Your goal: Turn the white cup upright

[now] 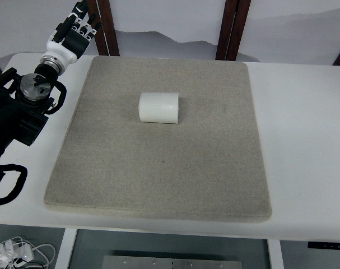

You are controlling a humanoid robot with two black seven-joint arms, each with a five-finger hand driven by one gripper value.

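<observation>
A white ribbed cup (158,107) lies on its side on the grey felt mat (158,168), a little above the mat's middle. My left hand (75,28) is raised at the far upper left, beyond the mat's far left corner, well apart from the cup. Its fingers point away and hold nothing. The right arm does not show.
The mat lies on a white table (304,145). My left arm's black joints (24,106) hang over the table's left edge. Wooden posts (231,28) stand behind the table. Cables (18,252) lie on the floor at the lower left.
</observation>
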